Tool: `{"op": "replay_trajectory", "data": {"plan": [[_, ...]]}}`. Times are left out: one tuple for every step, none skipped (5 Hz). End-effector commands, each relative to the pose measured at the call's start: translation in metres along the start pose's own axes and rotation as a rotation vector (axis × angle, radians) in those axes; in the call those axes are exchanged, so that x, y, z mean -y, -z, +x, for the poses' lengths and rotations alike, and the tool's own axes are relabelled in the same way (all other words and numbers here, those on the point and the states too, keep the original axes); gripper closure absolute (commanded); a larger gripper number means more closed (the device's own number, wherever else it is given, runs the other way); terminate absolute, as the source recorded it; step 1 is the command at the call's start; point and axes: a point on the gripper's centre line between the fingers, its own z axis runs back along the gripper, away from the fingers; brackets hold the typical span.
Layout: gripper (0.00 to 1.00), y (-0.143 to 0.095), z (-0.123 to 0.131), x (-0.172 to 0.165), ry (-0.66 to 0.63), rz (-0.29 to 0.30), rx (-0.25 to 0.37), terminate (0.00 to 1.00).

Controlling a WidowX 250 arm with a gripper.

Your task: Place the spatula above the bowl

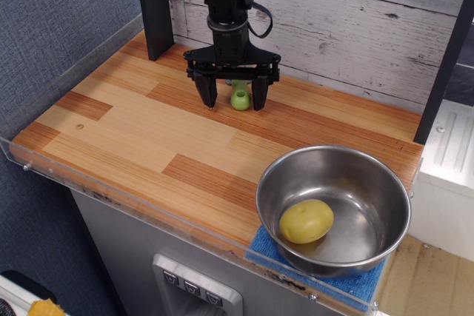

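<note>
**Spatula lies at the far side of the bench, between the spread fingers**

At the near right corner of the bench [141, 135] a blue cloth [270, 251] lies under the bowl [333, 209]. The bowl is upright and shiny, and a yellow potato-like lump [306, 220] rests inside it, toward its near left side.

Farther back and to the left, well apart from the bowl, the wooden surface is bare until the spatula [240, 97]. Only its lime-green handle is visible; the grey head is hidden behind the arm. It lies close to the white plank wall [348, 27].

The gripper [234, 98] stands over the spatula, pointing down, released: its two dark fingers [209, 91] are spread on the left and right of the handle, with a gap on each side. A dark post [153, 9] stands at the far left.
</note>
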Motion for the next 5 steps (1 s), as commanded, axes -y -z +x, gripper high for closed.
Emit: {"op": "replay_trajectory", "data": {"plan": [[1.00,-0.005,0.008,-0.005,0.015,0.044,0.010,0.00],[1.00,-0.009,0.005,-0.004,0.044,0.064,0.000,0.00],[1.00,-0.020,0.001,-0.006,0.067,0.063,0.000,0.00],[1.00,-0.044,0.002,0.006,0.076,0.025,0.029,0.00],[1.00,-0.063,-0.002,0.038,0.178,0.015,0.031,0.00]]}}
